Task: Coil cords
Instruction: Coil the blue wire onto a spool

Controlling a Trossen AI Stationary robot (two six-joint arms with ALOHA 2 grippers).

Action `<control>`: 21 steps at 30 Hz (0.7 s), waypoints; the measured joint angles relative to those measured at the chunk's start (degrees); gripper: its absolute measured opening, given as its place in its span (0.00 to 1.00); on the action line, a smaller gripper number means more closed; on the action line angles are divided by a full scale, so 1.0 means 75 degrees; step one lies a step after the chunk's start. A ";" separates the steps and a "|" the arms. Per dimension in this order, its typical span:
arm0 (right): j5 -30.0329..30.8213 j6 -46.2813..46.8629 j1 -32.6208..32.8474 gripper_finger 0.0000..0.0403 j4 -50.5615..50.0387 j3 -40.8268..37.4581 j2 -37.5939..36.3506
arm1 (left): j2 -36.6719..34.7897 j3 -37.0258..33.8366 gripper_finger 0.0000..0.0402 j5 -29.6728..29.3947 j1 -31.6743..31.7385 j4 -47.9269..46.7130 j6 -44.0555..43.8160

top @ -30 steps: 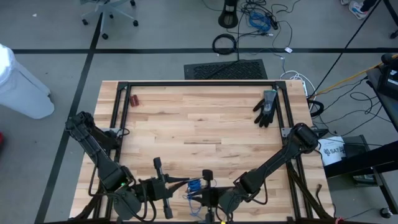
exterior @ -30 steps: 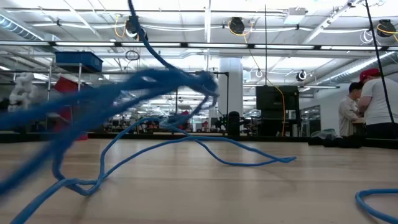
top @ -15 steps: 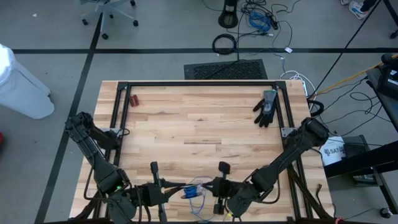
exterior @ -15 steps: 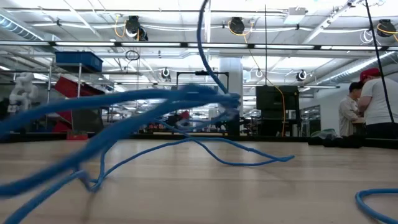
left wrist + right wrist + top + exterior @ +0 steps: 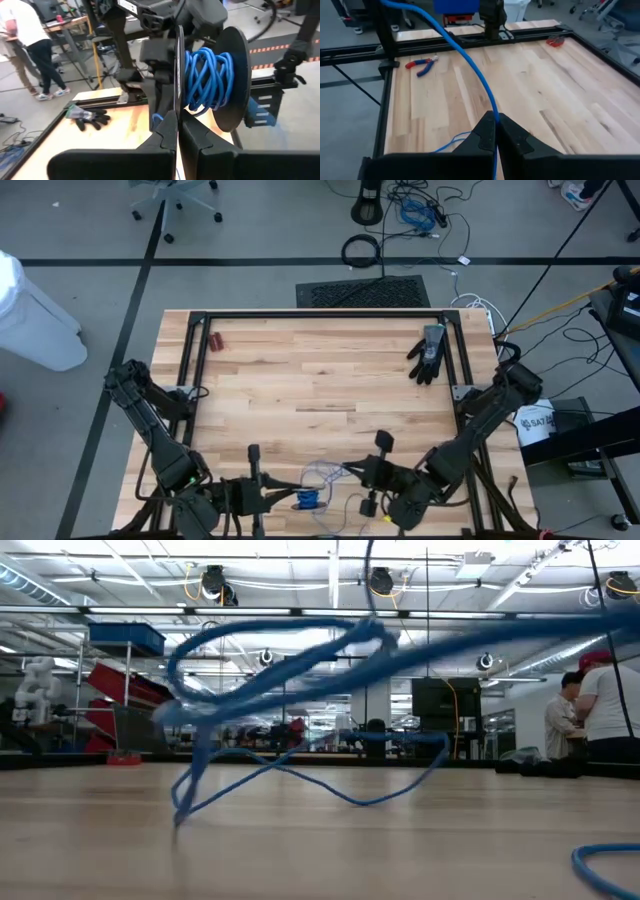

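We judged the thin blue cord (image 5: 470,65) light and limp, best pinched along its run, as the right gripper (image 5: 494,131) did with closed jaws, while the left gripper (image 5: 177,137) sat closed.

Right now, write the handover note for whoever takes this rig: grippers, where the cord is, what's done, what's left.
Left gripper: shut, at the table's near edge, left of centre, beside the spool of blue cable.
Right gripper: shut on the blue cord, near edge, right of centre.
Cord: loose loops on the wood between the grippers, part lifted off the table in the low view.
Left wrist view shows blue cable wound on a dark spool.
Black glove lies at the far right, pliers at the far left.
Done: cord gripped. Left: loose loops still uncoiled.
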 joint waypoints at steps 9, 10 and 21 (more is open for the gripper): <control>0.0286 0.0041 0.0422 0.00 -0.0057 -0.0003 -0.0408 | -0.0003 0.0000 0.02 -0.0073 0.0003 -0.0287 0.0003; 0.0291 0.0028 0.0471 0.00 0.0014 -0.0001 -0.0451 | -0.0003 0.0000 0.02 -0.0138 0.0003 -0.0417 0.0000; 0.0654 -0.1594 0.0888 0.00 0.2069 0.0000 -0.0601 | 0.0002 0.0000 0.02 -0.1229 0.0009 -0.2242 0.0044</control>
